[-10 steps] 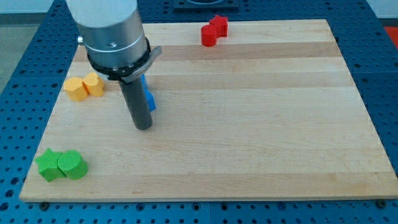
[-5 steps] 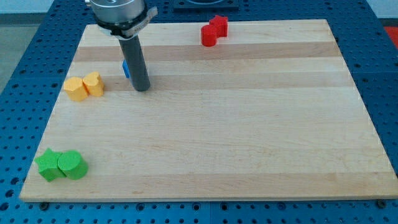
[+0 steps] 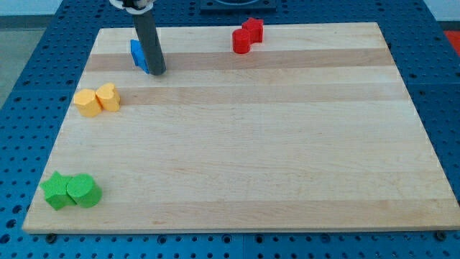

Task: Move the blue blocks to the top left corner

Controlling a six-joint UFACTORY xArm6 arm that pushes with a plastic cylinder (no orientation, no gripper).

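A pale wooden board (image 3: 287,144) fills most of the camera view, resting on a blue perforated table (image 3: 445,108). My arm comes in from the view's top left as a straight dark rod; there is no gripper on it, so nothing opens, closes or holds, it only pushes. My tip (image 3: 157,72) sits on the board near the top left corner.

The blue blocks (image 3: 137,55) lie just to the view's left of the rod, touching it or very nearly so. The rod hides part of them, so I cannot tell their shapes, nor how many there are. They are close to the board's top edge, with a stretch of bare wood between them and the left edge.

Two red blocks (image 3: 246,36) sit together at the top edge, well to the view's right. Two yellow blocks (image 3: 98,98) sit together near the left edge, below the blue ones. Two green blocks (image 3: 70,191) sit together at the bottom left corner.

My judgement: the task is mostly done. The blue blocks are in the corner region, and a short push further left would seat them properly.
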